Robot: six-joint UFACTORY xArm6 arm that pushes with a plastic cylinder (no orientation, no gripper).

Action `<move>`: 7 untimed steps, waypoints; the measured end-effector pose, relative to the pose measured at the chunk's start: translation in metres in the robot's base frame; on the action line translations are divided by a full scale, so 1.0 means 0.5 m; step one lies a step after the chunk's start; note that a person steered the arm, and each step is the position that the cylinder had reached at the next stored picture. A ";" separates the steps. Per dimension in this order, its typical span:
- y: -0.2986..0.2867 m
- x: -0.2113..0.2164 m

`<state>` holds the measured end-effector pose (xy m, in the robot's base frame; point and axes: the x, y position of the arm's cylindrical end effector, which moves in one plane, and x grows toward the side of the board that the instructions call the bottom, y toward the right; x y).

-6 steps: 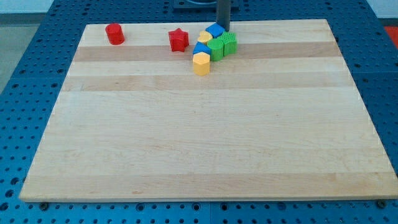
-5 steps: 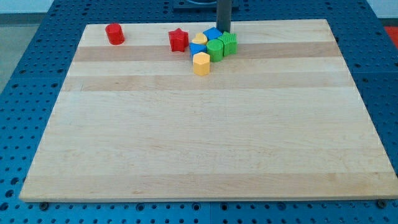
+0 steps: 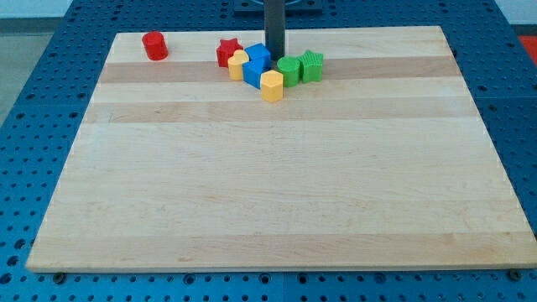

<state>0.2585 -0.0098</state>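
My tip [image 3: 274,56] rests near the view's top, touching the right side of a blue block [image 3: 258,56]. A second blue block [image 3: 254,72] sits just below it, and a yellow block [image 3: 238,65] lies to their left against a red star [image 3: 226,52]. A yellow hexagonal block [image 3: 271,85] stands below my tip. Two green blocks, one rounded [image 3: 289,70] and one ridged [image 3: 312,65], sit to the tip's right. A red cylinder-like block [image 3: 153,45] is alone at the top left.
The wooden board [image 3: 277,184] lies on a blue perforated table [image 3: 33,126]. The cluster of blocks sits close to the board's top edge.
My tip has slid to the view's left, pushing the blue blocks and one yellow block left against the red star, which shifted left too. The green blocks shifted a little and the hexagonal yellow block stayed.
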 end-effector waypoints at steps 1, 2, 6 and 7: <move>0.015 0.021; 0.040 0.067; 0.180 0.160; 0.180 0.115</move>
<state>0.3162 0.0801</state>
